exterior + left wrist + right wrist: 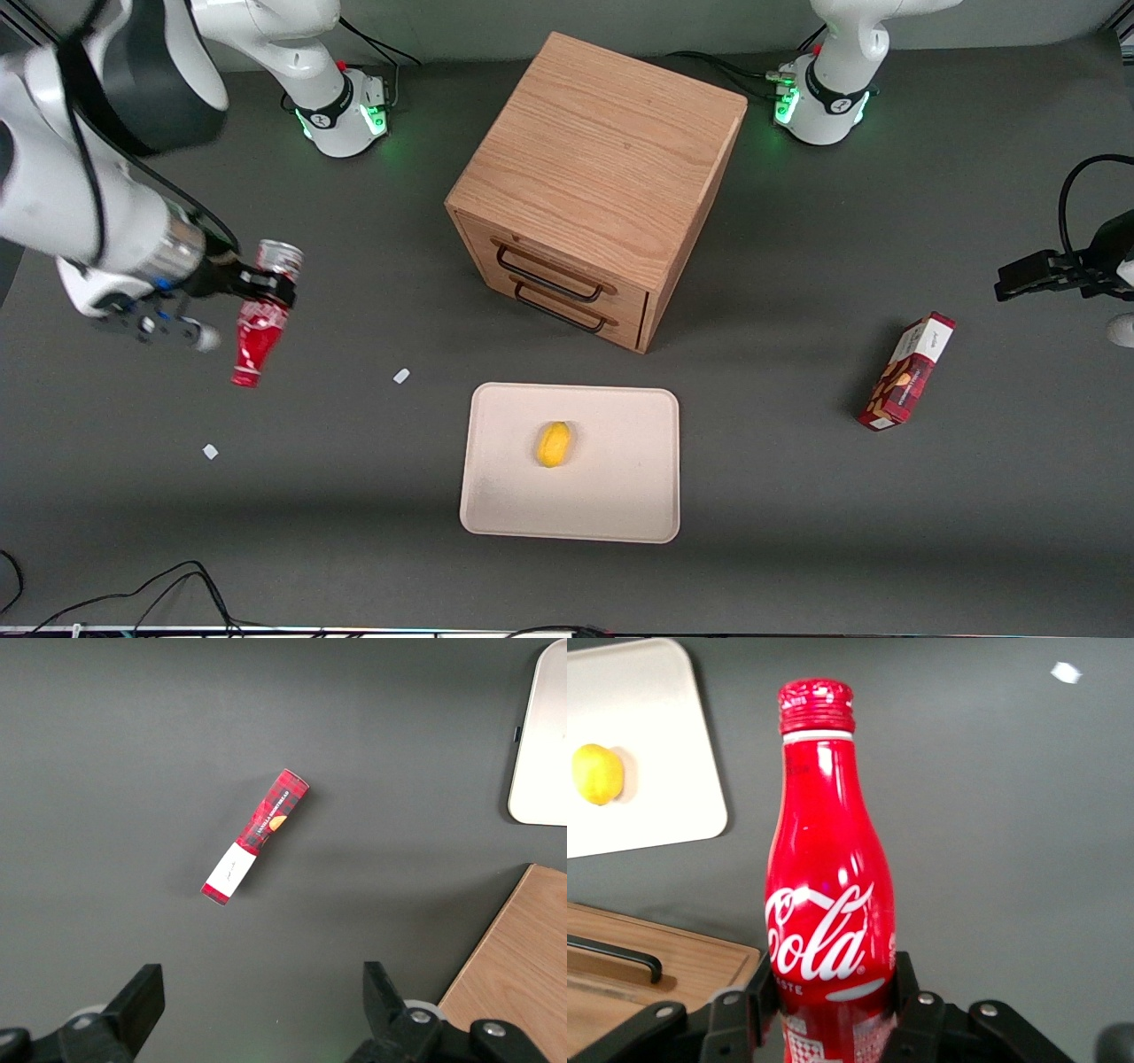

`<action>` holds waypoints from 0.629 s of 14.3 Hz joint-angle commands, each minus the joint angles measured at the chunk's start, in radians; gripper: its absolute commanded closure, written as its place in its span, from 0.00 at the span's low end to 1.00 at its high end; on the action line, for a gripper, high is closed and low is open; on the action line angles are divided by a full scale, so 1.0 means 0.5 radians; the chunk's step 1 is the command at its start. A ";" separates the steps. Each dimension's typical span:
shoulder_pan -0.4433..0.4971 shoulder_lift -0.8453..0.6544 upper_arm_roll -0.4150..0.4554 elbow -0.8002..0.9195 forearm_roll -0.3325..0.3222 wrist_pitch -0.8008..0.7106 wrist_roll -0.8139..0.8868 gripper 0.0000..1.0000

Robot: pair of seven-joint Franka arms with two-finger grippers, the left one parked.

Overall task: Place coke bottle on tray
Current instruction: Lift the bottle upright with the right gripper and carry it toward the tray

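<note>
We find the gripper (266, 297) raised above the dark surface (797, 532) toward the working arm's end, its jaws clenched on the coke bottle (260, 321) around the lower body, just below the script logo. The bottle is carried tilted, silvery base uppermost and red cap pointing down and toward the front camera. It touches nothing but the jaws.

In our judgement the pick-up is done and the carry is in hand. The bottle is well apart from the tray (620, 496), so the sideways travel, the lowering and the release all remain.

The tray is a cream-white rectangle with rounded corners and a low rim, matte and flat. A small yellow lemon (554, 444) lies near its middle, leaving bare floor on either side of it for the bottle. In the right wrist view the bottle (829, 877) shows glossy red with bright highlights, a ribbed cap, a narrow neck swelling into a rounded shoulder, and white lettering.

The wooden drawer cabinet (602, 159), oak-grained with two dark wire handles, stands farther from the front camera than the tray. A red plaid snack box (907, 371) lies toward the parked arm's end. Two small white scraps (401, 376) rest on the surface near the bottle.
</note>
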 commanded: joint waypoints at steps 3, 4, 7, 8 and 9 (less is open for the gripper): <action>0.267 0.966 -0.009 0.961 0.004 -0.020 0.176 1.00; 0.386 1.074 -0.058 1.054 0.001 0.066 0.274 1.00; 0.604 1.234 -0.242 1.070 0.001 0.452 0.382 1.00; 0.635 1.298 -0.279 1.082 0.001 0.562 0.382 1.00; 0.657 1.360 -0.288 1.082 0.001 0.682 0.382 1.00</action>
